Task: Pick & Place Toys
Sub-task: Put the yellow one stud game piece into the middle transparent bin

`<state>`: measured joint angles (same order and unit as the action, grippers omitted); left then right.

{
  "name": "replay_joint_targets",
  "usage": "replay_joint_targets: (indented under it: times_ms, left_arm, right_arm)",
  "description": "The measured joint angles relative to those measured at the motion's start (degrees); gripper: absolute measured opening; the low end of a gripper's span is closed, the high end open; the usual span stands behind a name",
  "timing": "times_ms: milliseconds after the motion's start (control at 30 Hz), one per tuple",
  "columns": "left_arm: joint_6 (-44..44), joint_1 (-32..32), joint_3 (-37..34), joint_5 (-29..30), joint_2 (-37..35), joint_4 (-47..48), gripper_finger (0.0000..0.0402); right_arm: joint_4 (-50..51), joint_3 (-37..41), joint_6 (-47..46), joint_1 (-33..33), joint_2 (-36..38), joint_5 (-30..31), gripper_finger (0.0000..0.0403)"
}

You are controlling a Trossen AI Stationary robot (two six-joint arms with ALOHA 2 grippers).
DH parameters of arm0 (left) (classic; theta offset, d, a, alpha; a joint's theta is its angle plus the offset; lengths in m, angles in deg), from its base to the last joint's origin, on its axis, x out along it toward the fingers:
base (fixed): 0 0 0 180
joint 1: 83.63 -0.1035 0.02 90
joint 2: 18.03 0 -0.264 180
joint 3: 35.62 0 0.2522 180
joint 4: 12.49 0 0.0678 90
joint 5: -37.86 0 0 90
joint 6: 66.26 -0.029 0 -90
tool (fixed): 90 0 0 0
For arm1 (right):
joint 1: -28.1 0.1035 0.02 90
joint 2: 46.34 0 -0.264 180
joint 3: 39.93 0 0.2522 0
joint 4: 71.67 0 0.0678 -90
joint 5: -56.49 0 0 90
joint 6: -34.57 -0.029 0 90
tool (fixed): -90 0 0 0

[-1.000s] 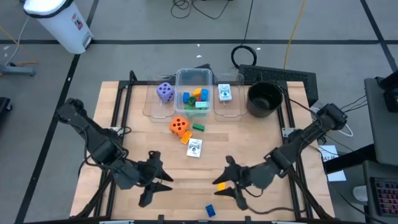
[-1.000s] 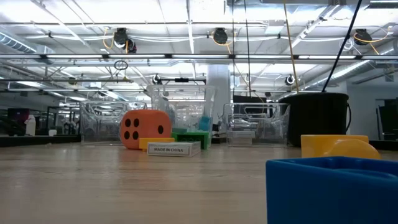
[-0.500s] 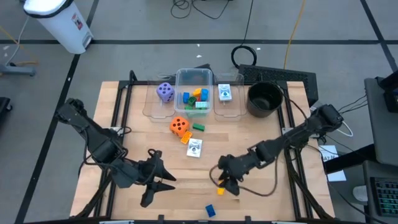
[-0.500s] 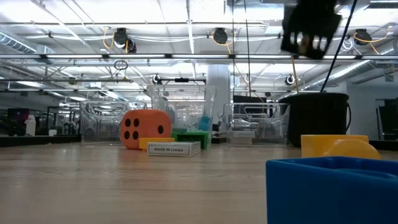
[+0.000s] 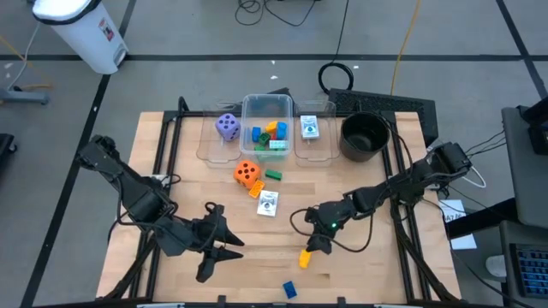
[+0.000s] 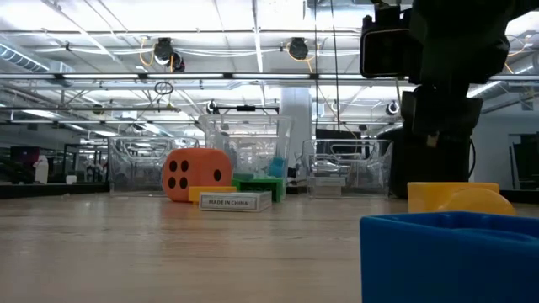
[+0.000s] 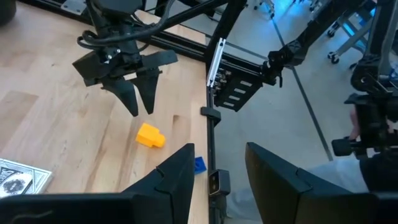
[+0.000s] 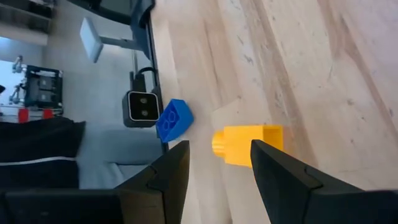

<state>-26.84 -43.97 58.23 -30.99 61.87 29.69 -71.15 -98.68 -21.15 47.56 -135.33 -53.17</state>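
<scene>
Swinging in since a second ago, right gripper [image 5: 313, 245] hangs open at 12 o'clock of chunky yellow block [image 5: 303, 258]. Left gripper [image 5: 224, 245] waits open; hollow blue block [image 5: 289, 290] lies near.

Two dice: an orange die [image 5: 247, 174] and a purple die [image 5: 227, 127]. Two printed cards: one card [image 5: 268, 204] on the bench [image 5: 171, 171], another card [image 5: 310, 128] in a clear tub. Loose blocks: one yellow block [image 5: 304, 258], one blue block [image 5: 290, 290], one green block [image 5: 273, 174], one orange block. One black pot [image 5: 363, 135]

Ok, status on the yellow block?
Right hand open above yellow block, nothing held. Left hand waiting, open. Blue block nearby, not blocking.
</scene>
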Motion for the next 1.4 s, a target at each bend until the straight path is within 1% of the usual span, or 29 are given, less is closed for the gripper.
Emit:
replay_joint_targets:
  times_ms: [133,200,367,467,633,800,1200,1300,1400]
  left_arm:
    - [-0.6,0.0,0.0,0.6,0.0,0.0,0.0146]
    - [-1.5,0.0,0.0,1.6,0.0,0.0,0.0141]
    - [-3.0,-0.7,0.0,2.9,0.0,0.0,0.013]
    - [-3.1,-1.2,0.0,2.9,0.0,0.0,0.0128]
    - [-3.0,-1.8,0.0,2.9,0.0,0.1,0.0127]
    - [-3.0,-1.8,0.0,2.9,0.0,0.0,0.0127]
    - [-3.2,-1.8,0.0,2.9,0.0,0.1,0.0127]
    - [-3.3,-1.8,0.0,2.9,0.0,0.1,0.0127]
    - [-3.8,-1.8,0.0,2.9,0.0,0.1,0.0127]
  right_arm:
    - [-0.4,0.4,0.9,0.0,0.0,0.4,0.0164]
    - [-0.3,0.5,1.4,0.0,0.0,1.7,0.0164]
    - [-0.3,0.5,1.8,0.0,-1.6,1.5,0.0164]
    - [-3.5,0.5,0.8,0.2,-4.2,0.0,0.0164]
    - [-10.8,0.4,-1.3,0.2,-7.8,-0.2,0.0164]
    - [-10.5,0.5,-2.2,1.1,-10.4,-2.9,0.0164]
    - [-10.8,0.5,-2.2,4.4,-11.3,-2.8,0.0164]
    - [-10.5,0.5,-2.3,5.0,-11.3,-1.2,0.0156]
    - [-10.5,0.5,-2.1,5.0,-11.3,0.5,0.0135]
